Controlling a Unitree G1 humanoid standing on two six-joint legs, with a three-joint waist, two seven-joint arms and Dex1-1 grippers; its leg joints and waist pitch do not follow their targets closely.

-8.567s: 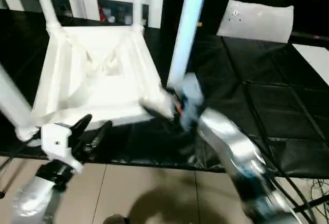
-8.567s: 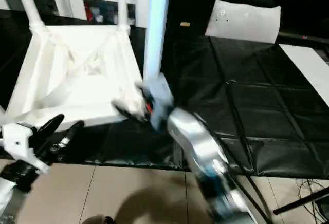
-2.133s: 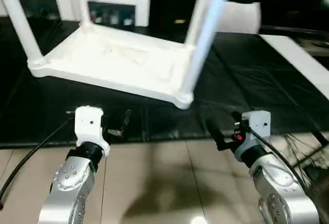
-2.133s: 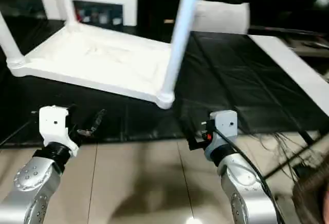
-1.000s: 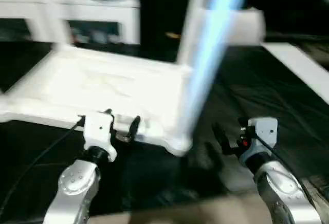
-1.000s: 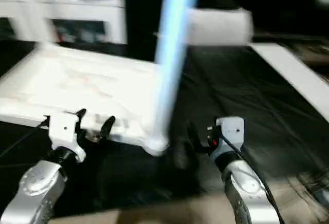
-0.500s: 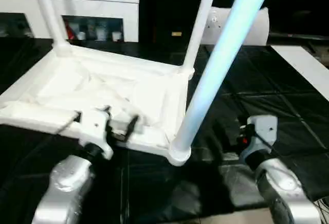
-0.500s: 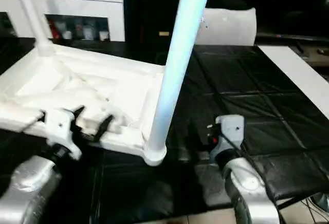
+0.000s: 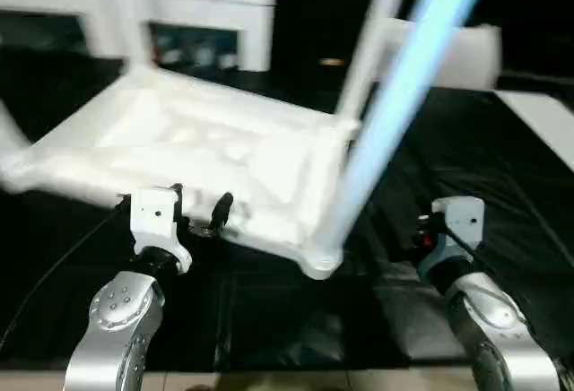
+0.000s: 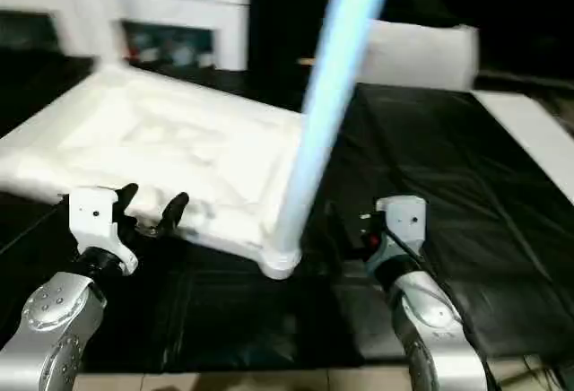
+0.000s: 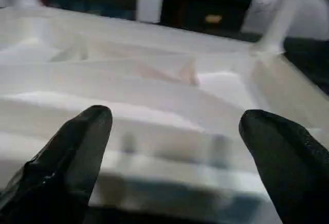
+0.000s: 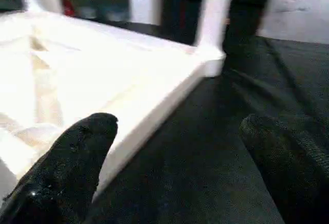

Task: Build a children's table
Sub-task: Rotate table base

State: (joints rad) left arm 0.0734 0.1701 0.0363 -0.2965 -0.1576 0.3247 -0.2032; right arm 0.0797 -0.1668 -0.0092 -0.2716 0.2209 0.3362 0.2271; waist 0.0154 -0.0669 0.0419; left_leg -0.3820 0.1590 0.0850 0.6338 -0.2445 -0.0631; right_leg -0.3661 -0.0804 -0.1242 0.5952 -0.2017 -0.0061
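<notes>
The white tabletop (image 9: 206,153) lies upside down on the black mat with its ribbed underside up. Long white legs stand in its corner sockets. The near right leg (image 9: 395,95) looks bluish, and another leg (image 9: 372,41) rises at the far right corner. My left gripper (image 9: 199,199) is open just in front of the tabletop's near edge (image 11: 154,147), with nothing between its black fingers (image 11: 82,142). My right gripper (image 12: 180,124) is also open and empty. It hangs low over the mat, right of the near right corner, facing the tabletop's side and a corner socket (image 12: 211,59).
A thin, curved white panel stands at the back right of the black mat (image 10: 466,185). A flat white strip (image 9: 538,122) runs along the right edge. White cabinets (image 9: 179,14) stand behind. A strip of pale floor (image 9: 269,380) runs below the mat's front edge.
The camera has shifted between frames. Since 8.6 s ago my right gripper has come off the near right leg's base. Both grippers now hang open, the left before the tabletop's front edge, the right out to the right of its near right corner.
</notes>
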